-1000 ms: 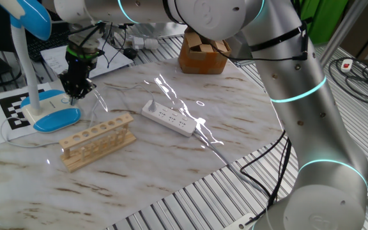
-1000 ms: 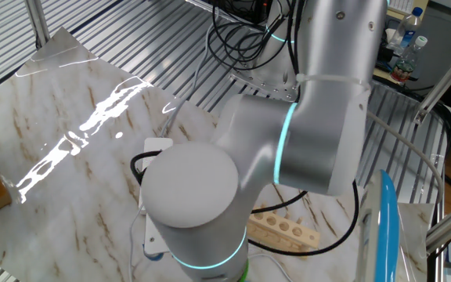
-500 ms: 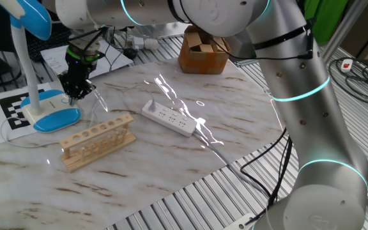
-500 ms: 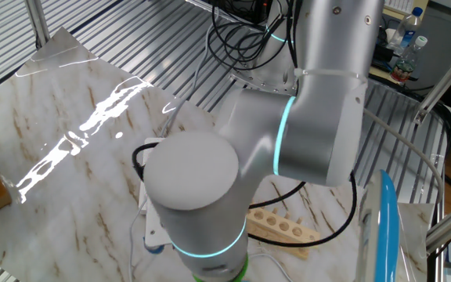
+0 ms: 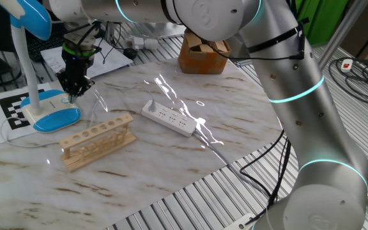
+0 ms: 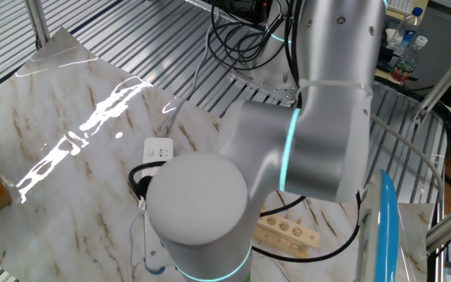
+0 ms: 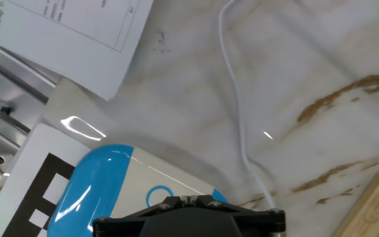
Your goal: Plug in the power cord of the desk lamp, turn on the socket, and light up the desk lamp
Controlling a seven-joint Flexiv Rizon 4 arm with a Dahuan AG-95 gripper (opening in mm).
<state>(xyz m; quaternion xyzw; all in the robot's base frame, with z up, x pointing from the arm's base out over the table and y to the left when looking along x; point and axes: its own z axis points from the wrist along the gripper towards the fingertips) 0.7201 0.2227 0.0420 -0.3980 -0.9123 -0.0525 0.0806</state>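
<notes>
Now the gripper [image 5: 73, 93] points down at the lamp [image 5: 43, 105] base, jaws together with nothing between them, probably to press its ring-marked switch. The socket [image 5: 167, 119] lies mid-desk [image 5: 235, 115], near the wooden rack [image 5: 97, 140]. The cord [image 7: 237, 112] runs across the marble. Printed sheets [image 7: 77, 29] show text too small to read.

The arm [image 6: 288, 157] is blocking part of the marble table [image 6: 53, 125]; the socket [image 6: 158, 149] is peeking out beside it
</notes>
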